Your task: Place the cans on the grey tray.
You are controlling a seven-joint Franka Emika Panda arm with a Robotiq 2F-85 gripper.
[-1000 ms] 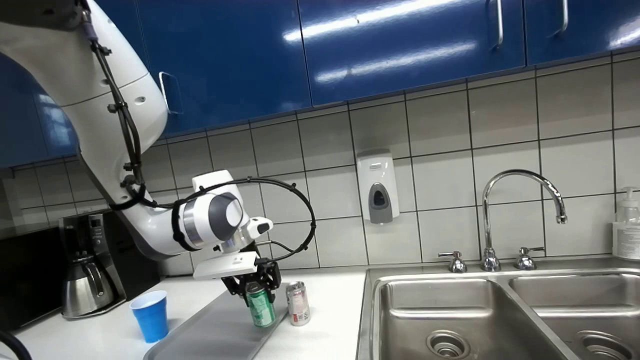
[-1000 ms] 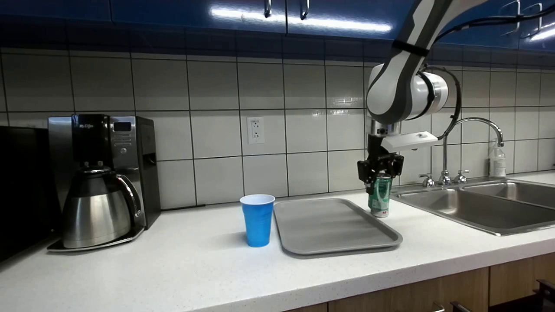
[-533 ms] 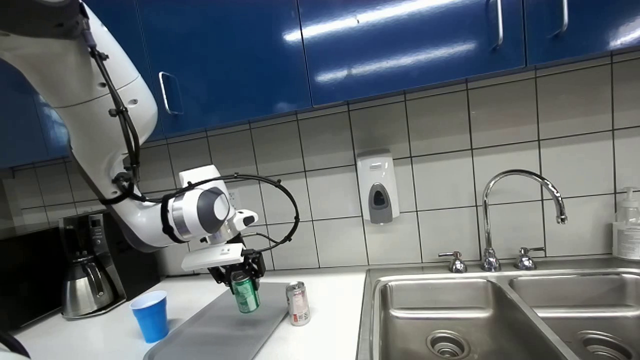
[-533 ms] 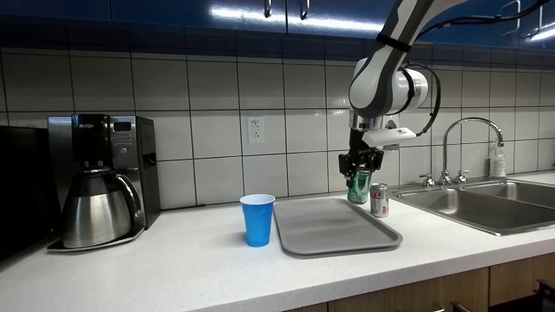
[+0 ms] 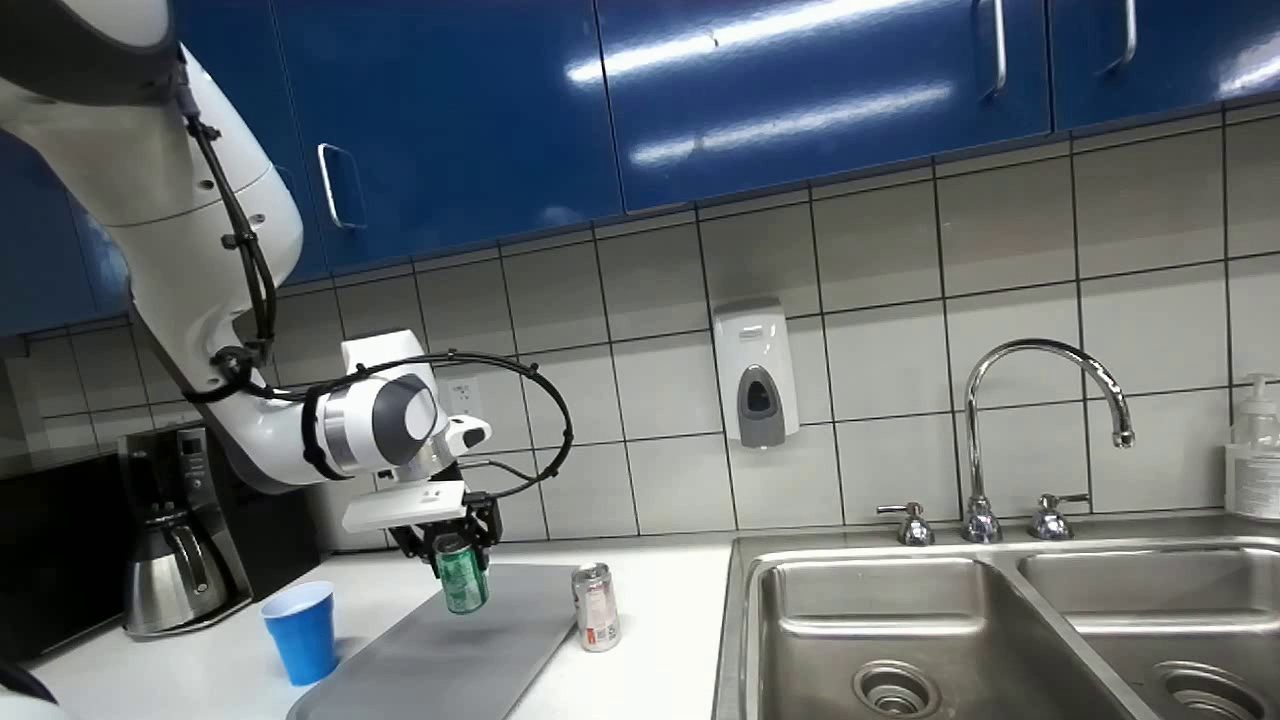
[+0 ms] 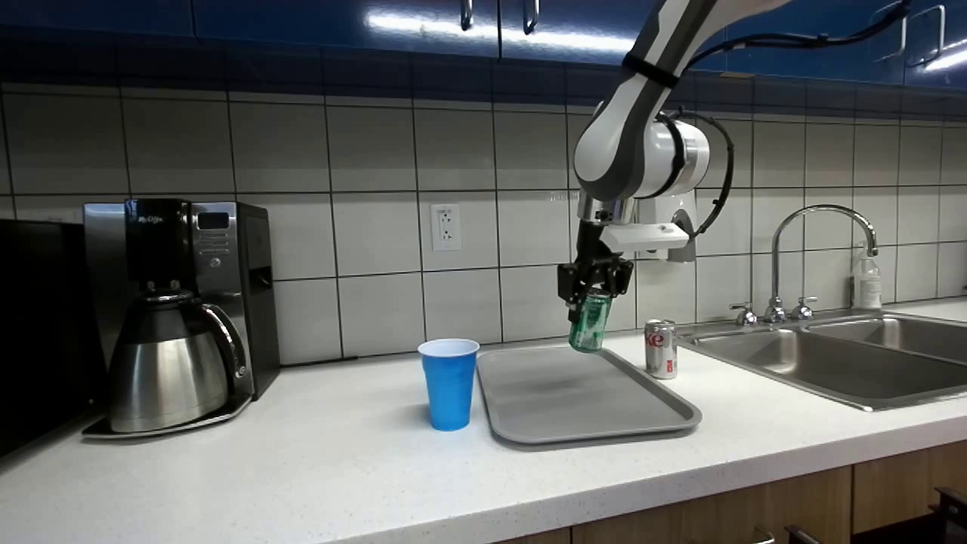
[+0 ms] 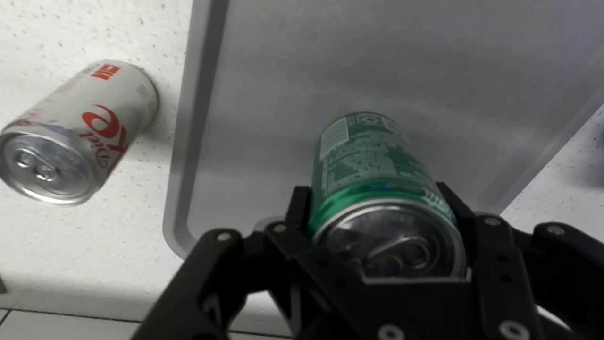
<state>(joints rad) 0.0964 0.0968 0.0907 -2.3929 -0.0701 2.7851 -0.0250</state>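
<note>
My gripper [image 5: 461, 564] is shut on the green can [image 5: 463, 587], with a finger on each side near its top. The green can also shows in an exterior view [image 6: 591, 325], slightly tilted and held in the air. In the wrist view, the green can [image 7: 363, 156] is over the grey tray [image 7: 264, 94], near its back end. The silver can [image 6: 661, 350] with red marking stands upright on the counter, just beside the tray's sink-side edge. The silver can is also in the wrist view [image 7: 104, 113], left of the tray. Nothing lies on the visible part of the tray [image 6: 582, 400].
A blue cup [image 6: 449, 385] stands on the counter on the tray's other side. A coffee maker [image 6: 177, 325] stands beyond the cup. The steel sink [image 5: 735, 640] with its faucet [image 5: 1040, 345] is past the silver can. The tiled wall [image 6: 378, 227] rises behind the tray.
My gripper has lifted the green can and carried it away from the silver can and sink side to over the tray. The silver can, cup and tray have not moved.
</note>
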